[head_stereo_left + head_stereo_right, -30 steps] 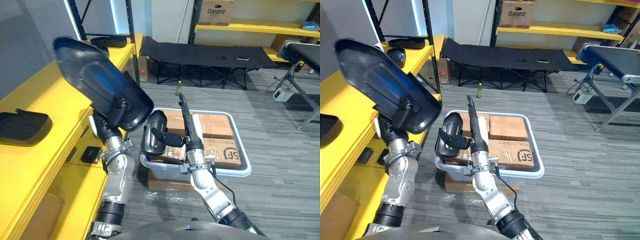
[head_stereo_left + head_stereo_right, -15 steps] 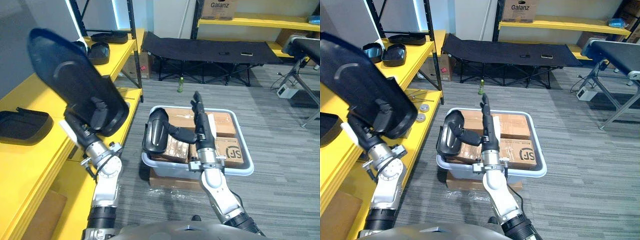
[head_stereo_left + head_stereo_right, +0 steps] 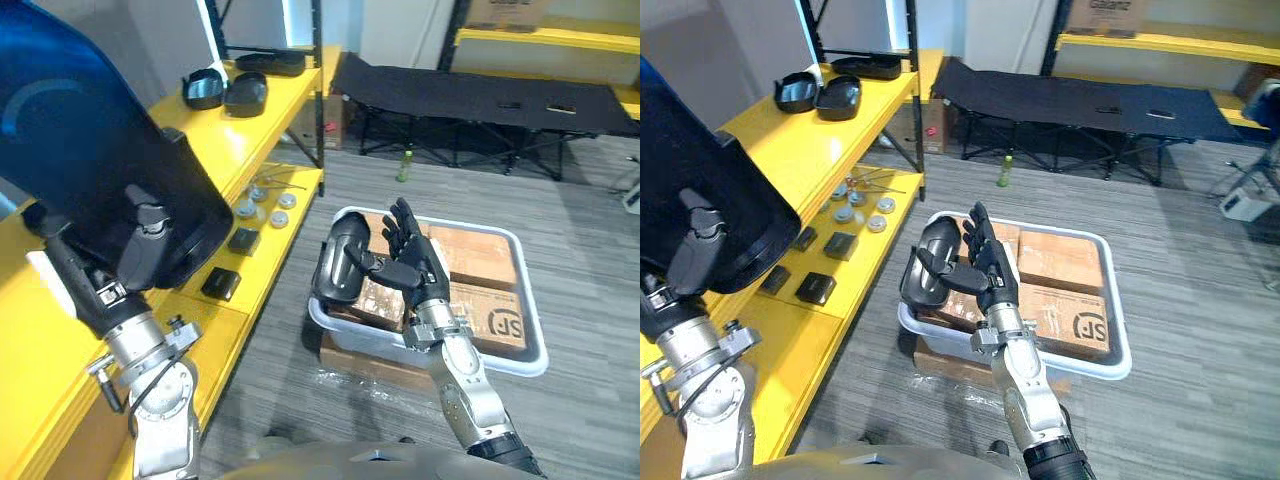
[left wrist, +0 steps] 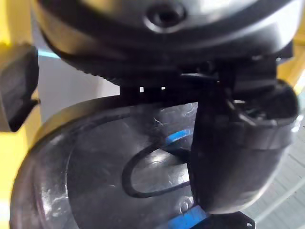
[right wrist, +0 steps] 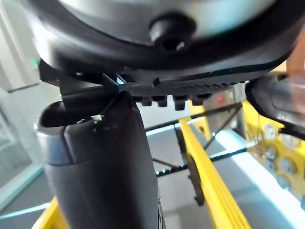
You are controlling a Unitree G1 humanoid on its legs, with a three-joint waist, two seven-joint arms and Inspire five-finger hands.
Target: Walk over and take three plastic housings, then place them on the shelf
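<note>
Left hand (image 3: 105,285): at 9 o'clock, fingers clamped on the large housing (image 3: 90,150), which is held raised and tilted over the yellow shelf (image 3: 190,140) at 10 o'clock. The left wrist view shows the thumb pressed across the housing's glossy black face.

Right hand (image 3: 415,270): at centre, fingers (image 3: 405,225) straight and spread upward, with the thumb in front of the small housing (image 3: 340,262). That housing lies on the boxes just at the hand's 9 o'clock, in the bin's near-left corner.

Bin (image 3: 530,292): pale plastic, on the floor at 4 o'clock. It holds cardboard boxes (image 3: 478,255) packed side by side, and it rests on a flat piece of cardboard.

Shelf, upper level: further black housings (image 3: 246,94) lie at 11 o'clock, close together and well apart from the one in the left hand.

Shelf, lower level: small round discs (image 3: 268,200) sit near 11 o'clock, and black blocks (image 3: 222,284) lie just nearer, toward 9 o'clock
</note>
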